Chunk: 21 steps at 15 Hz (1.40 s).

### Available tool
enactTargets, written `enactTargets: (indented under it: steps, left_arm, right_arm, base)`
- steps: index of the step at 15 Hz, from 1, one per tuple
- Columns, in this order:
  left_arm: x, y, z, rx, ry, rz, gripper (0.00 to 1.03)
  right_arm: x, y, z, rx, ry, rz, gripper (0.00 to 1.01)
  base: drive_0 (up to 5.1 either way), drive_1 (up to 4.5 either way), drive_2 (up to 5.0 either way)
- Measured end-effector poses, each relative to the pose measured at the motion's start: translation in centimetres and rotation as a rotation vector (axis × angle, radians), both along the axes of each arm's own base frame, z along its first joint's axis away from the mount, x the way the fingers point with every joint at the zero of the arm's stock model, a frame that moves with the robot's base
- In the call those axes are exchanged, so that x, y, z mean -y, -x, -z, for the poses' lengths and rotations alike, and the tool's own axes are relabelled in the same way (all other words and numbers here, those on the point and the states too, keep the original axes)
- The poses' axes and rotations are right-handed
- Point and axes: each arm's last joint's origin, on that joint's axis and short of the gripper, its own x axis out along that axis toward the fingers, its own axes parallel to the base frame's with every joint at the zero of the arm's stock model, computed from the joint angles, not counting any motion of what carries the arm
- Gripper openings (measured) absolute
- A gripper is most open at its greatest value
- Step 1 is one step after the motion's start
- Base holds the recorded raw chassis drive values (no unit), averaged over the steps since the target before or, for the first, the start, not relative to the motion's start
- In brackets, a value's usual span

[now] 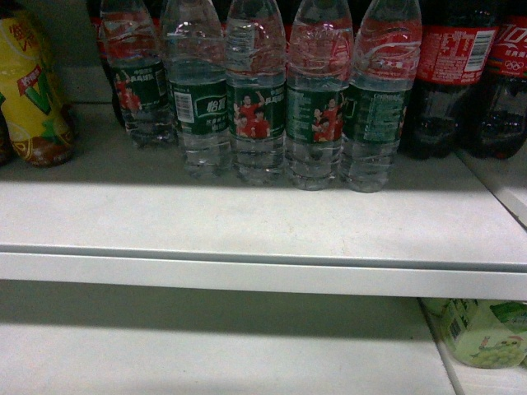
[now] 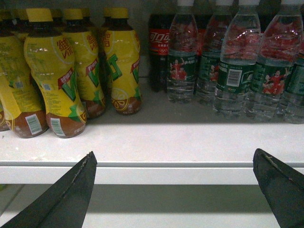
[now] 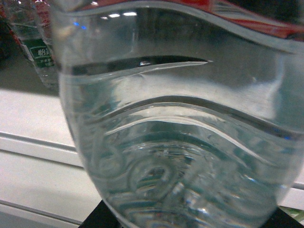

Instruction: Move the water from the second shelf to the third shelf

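Note:
A clear ribbed water bottle (image 3: pixel 180 133) fills the right wrist view, very close to the camera. My right gripper (image 3: pixel 190 221) is shut on it, and only its dark fingers (image 3: pixel 97 219) show, at the bottom corners. Several more water bottles (image 1: pixel 257 99) with green labels stand in a row at the back of the white shelf (image 1: pixel 247 222); the same row of water bottles (image 2: pixel 232 61) also shows in the left wrist view. My left gripper (image 2: pixel 174 161) hangs open and empty in front of the shelf's front edge. Neither gripper shows in the head view.
Yellow-labelled drink bottles (image 2: pixel 57 71) crowd the shelf's left side. Dark cola bottles (image 1: pixel 449 74) stand right of the water row. Below lies a lower shelf (image 1: pixel 206 354), with a light-green pack (image 1: pixel 486 329) at its right end.

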Motion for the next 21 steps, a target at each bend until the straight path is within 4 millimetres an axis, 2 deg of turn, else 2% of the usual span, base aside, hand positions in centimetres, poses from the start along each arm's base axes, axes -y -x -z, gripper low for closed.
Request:
enactTargets:
  steps: [21]
  left_arm:
    - [-0.01,0.00,0.01,-0.001,0.000,-0.003,0.98]
  right_arm:
    - [0.07,0.16,0.12,0.007,0.011,0.013,0.40]
  base:
    - [0.0,0.00,0.0]
